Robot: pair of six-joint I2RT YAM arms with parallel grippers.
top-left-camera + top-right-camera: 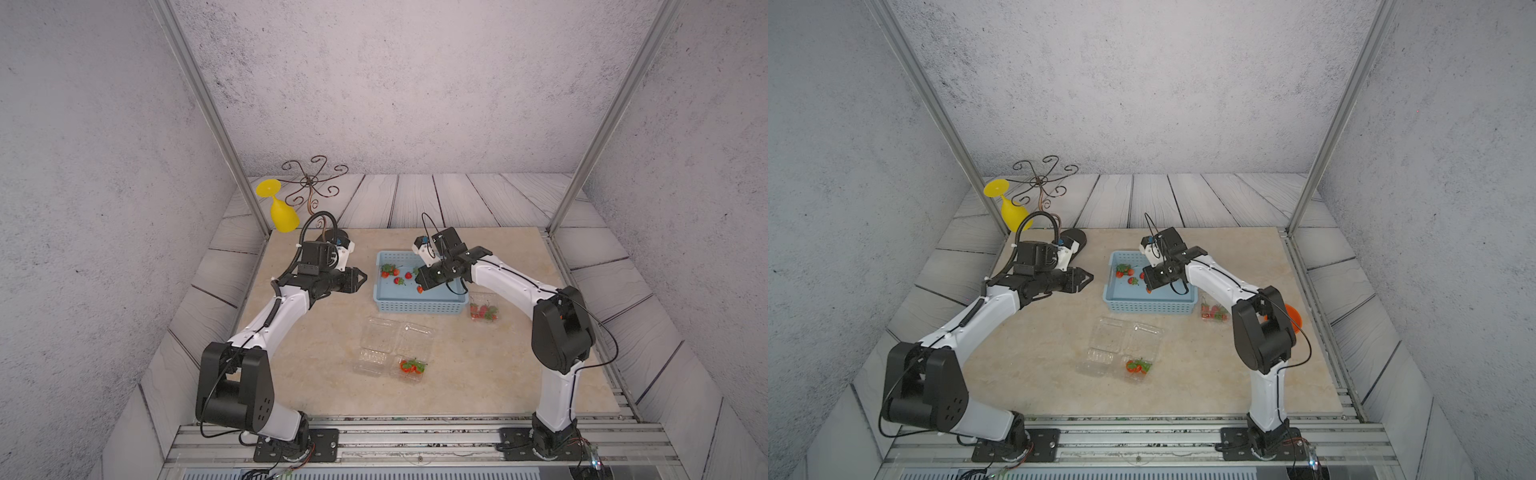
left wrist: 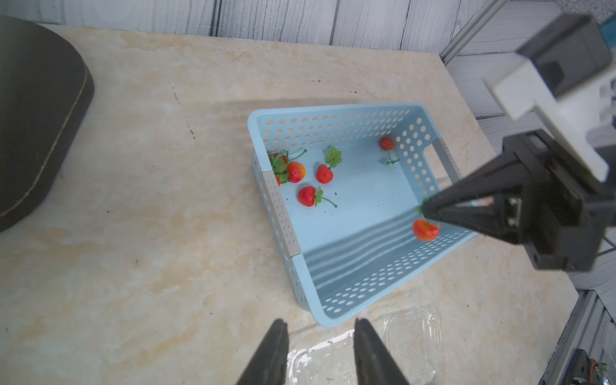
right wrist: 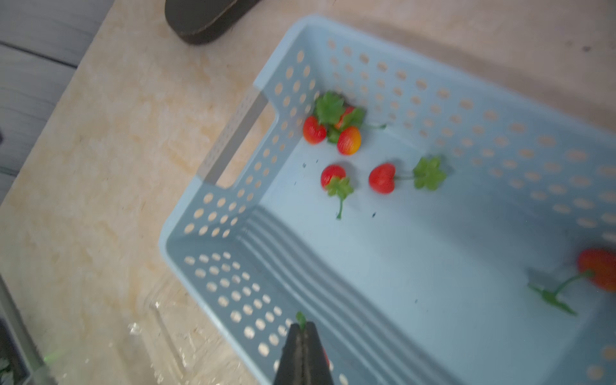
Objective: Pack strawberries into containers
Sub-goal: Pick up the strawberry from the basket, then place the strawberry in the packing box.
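My right gripper [image 1: 419,286] is shut on the green cap of a strawberry [image 2: 425,230], which hangs below the tips inside the light blue basket [image 1: 419,308], near its front wall. In the right wrist view a green leaf [image 3: 301,319] pokes out between the shut fingers. Several loose strawberries [image 2: 306,196] lie at the basket's left end, and one [image 2: 387,144] at its far side. My left gripper [image 2: 320,325] hovers open and empty left of the basket. Three clear containers lie in front: an empty one [image 1: 372,359], one holding strawberries [image 1: 411,366], another with berries [image 1: 484,309] right of the basket.
A yellow goblet [image 1: 282,216] hangs from a scrolled metal stand [image 1: 313,183] at the back left, whose dark oval base [image 2: 33,116] lies behind my left arm. An orange bowl [image 1: 1293,318] sits behind my right arm's elbow. Metal posts frame the table's back corners.
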